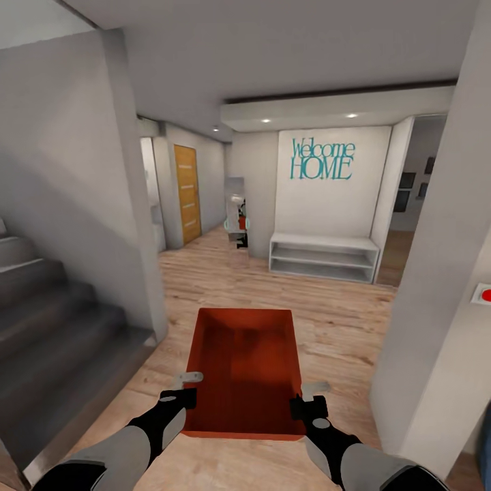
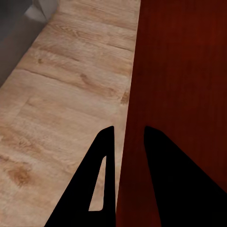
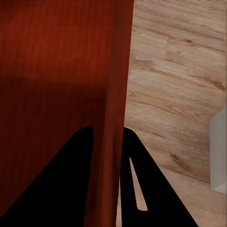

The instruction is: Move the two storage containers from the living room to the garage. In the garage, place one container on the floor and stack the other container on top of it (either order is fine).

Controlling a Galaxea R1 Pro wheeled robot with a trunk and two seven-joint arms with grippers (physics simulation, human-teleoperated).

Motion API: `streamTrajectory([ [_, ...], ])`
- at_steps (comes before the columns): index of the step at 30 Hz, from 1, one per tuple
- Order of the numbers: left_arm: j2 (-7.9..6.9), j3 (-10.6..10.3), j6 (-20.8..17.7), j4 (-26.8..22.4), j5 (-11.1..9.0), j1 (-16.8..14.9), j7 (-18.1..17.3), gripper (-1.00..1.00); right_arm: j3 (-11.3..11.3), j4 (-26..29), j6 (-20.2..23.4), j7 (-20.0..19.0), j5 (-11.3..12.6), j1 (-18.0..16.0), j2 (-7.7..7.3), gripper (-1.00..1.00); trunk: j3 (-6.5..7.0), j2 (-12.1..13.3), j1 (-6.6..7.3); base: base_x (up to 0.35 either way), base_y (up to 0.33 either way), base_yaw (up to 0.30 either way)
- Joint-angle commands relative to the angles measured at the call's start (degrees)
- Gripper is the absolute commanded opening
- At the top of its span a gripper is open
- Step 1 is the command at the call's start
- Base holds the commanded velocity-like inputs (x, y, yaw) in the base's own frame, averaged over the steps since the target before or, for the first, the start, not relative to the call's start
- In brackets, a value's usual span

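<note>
Orange-red storage container [image 1: 244, 368], long axis pointing fwd, L fingers [image 2: 101, 179] & R fingers [image 3: 137, 179] clamping its side walls

Light wood-plank floor [image 1: 341, 307] being lit by ceiling spotlights [image 1: 351, 115], grey stairs [image 1: 48, 327] being shown beside white walls, white bench shelf [image 1: 324, 257] being set under teal lettering [image 1: 322, 159], wooden door [image 1: 187, 194] being seen beyond.

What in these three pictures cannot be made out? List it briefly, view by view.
- Head view: the storage container's underside is hidden by its own walls.
- Head view: the room behind the right doorway is mostly hidden by the wall; its pictures are too small to read.
- Left wrist view: the container wall runs off the edge; beyond the left gripper, only part of the interior shows.
- Right wrist view: likewise, only part of the interior shows around the right gripper.
</note>
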State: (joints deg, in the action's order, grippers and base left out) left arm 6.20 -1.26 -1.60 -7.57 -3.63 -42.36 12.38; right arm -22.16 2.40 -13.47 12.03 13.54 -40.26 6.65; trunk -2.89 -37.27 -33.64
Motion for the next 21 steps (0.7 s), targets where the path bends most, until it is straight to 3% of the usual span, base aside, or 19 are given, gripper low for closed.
streamTrajectory([
  [1, -0.22, 0.10, -0.18, -0.25, 0.73, 0.00, 0.72, -1.00, 4.40, -0.02, -0.14, 0.01, 0.52, -0.08, 0.03, -1.00, -0.10, -0.09, -0.05, 0.322, 0.000, 0.000],
  [21, -0.28, 0.11, -0.18, -0.14, 0.73, 0.00, 0.72, -1.00, 4.40, -0.31, -0.52, -0.10, 0.58, -0.08, 0.05, -1.00, -0.10, -0.09, -0.05, 0.322, 0.000, 0.000],
])
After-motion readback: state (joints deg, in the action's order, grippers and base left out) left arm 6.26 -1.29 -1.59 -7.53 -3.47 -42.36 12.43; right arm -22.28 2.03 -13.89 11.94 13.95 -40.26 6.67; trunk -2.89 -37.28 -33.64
